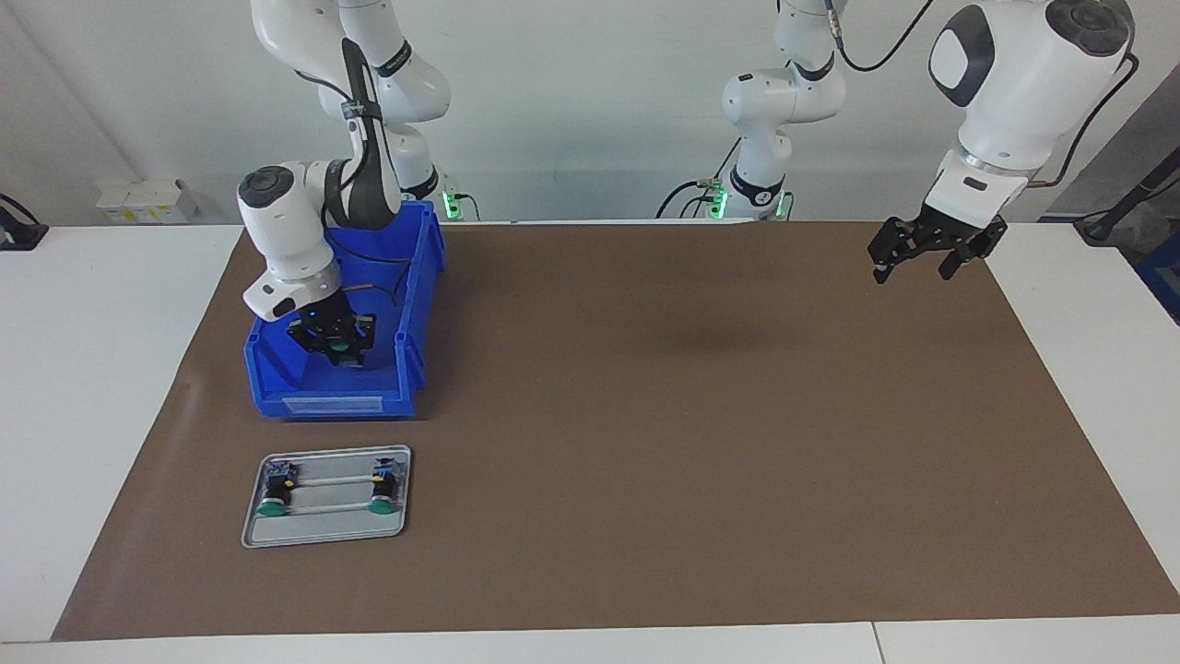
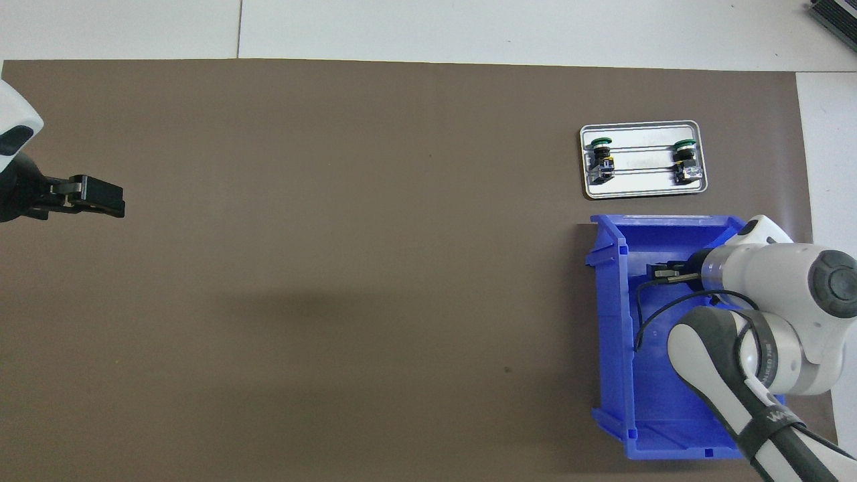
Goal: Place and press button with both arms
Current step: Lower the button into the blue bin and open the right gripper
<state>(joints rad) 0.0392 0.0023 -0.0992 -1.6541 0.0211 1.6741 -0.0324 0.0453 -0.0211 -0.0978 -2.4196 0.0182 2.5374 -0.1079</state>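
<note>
My right gripper (image 1: 337, 343) is down inside the blue bin (image 1: 332, 402), shut on a green-capped button (image 1: 340, 348). From overhead, the right gripper (image 2: 664, 272) shows only as dark fingers under the white wrist, and the held button is hidden there. Two more buttons (image 1: 275, 491) (image 1: 383, 489) lie on their sides on a small metal tray (image 1: 323, 535), farther from the robots than the bin. The overhead view shows the same two buttons (image 2: 600, 159) (image 2: 685, 159) on the tray (image 2: 643, 193). My left gripper (image 1: 913, 272) (image 2: 100, 198) hangs open and empty over the brown mat at the left arm's end.
The blue bin (image 2: 610, 301) stands on the brown mat (image 1: 645, 415) at the right arm's end, its open front toward the tray. White table surface (image 1: 101, 387) borders the mat. A black cable loops inside the bin by the right wrist.
</note>
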